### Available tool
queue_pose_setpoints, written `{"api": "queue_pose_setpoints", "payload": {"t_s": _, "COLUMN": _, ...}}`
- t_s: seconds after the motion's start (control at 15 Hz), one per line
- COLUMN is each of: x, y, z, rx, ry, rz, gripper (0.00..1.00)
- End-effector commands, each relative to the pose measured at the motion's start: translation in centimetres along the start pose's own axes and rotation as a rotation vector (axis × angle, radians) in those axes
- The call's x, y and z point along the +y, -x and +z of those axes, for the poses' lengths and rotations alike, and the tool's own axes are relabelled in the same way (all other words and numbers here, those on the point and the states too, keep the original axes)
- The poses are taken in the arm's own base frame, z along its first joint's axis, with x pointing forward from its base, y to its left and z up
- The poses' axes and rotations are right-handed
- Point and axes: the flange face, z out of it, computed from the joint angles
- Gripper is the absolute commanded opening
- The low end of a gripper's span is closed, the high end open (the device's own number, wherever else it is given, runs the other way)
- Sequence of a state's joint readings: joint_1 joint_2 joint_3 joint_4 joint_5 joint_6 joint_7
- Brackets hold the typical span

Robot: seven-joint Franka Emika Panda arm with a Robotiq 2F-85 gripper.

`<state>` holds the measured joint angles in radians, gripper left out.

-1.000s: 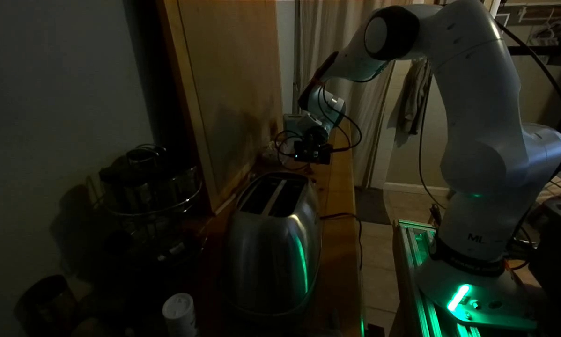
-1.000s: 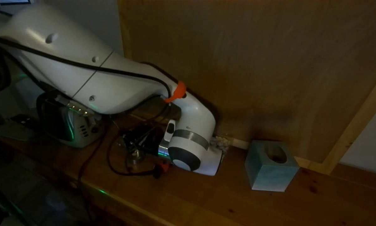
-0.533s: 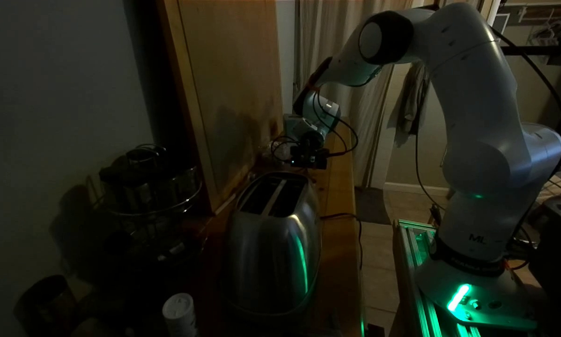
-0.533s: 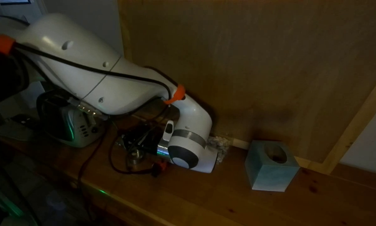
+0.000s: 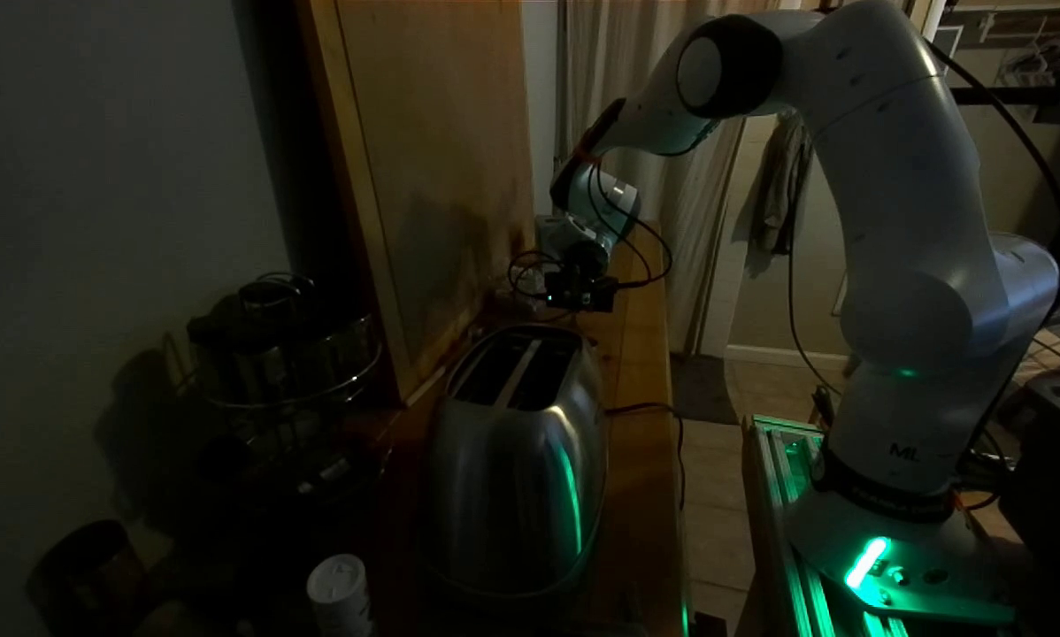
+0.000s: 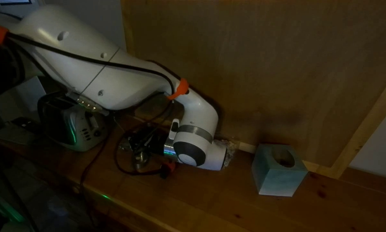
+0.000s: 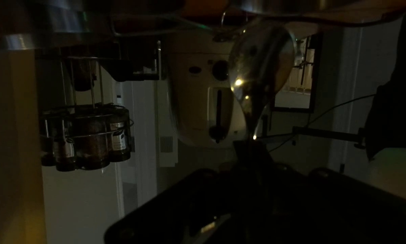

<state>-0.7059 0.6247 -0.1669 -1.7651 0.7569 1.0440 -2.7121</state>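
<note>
My gripper [image 7: 252, 145] comes in from the bottom of the dark wrist view, which stands upside down. Its fingertips are closed together on the thin handle end of a shiny metal spoon [image 7: 262, 62], whose rounded bowl points away from the gripper. Beyond the spoon stands the silver toaster [image 7: 196, 105], its lever side facing the camera. In both exterior views the gripper [image 5: 580, 292] [image 6: 141, 141] is a dark shape over the wooden counter, beside the toaster [image 5: 517, 469] [image 6: 80, 125]. The spoon is hard to make out there.
A blue tissue box [image 6: 278, 170] stands on the counter [image 6: 212, 199]. A small metal object [image 6: 141, 160] shows below the gripper. A wooden panel [image 5: 441, 177] rises behind. A rack of jars [image 5: 282, 345] and a white-lidded container [image 5: 340, 588] stand near the toaster. The toaster cord [image 5: 645, 407] hangs off the edge.
My gripper dips slightly and then rises again, and it has shifted a little toward the wooden panel. The toaster and tissue box have not moved.
</note>
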Motion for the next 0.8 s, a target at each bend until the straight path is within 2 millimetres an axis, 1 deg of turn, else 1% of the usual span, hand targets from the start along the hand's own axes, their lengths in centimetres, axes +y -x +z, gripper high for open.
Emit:
{"api": "queue_pose_setpoints", "payload": {"t_s": 0.0, "x": 0.3, "y": -2.3, "z": 0.0, "rx": -0.137, "ry": 0.012, "rz": -0.039, "gripper": 0.02}}
{"api": "queue_pose_setpoints", "payload": {"t_s": 0.27, "x": 1.1, "y": -3.2, "z": -0.5, "rx": -0.335, "ry": 0.067, "rz": -0.025, "gripper": 0.02}}
{"api": "queue_pose_setpoints", "payload": {"t_s": 0.47, "x": 1.5, "y": -4.2, "z": -0.1, "rx": -0.437, "ry": 0.085, "rz": -0.026, "gripper": 0.02}}
{"api": "queue_pose_setpoints", "payload": {"t_s": 0.73, "x": 1.4, "y": -5.1, "z": 0.7, "rx": -0.530, "ry": 0.101, "rz": -0.033, "gripper": 0.02}}
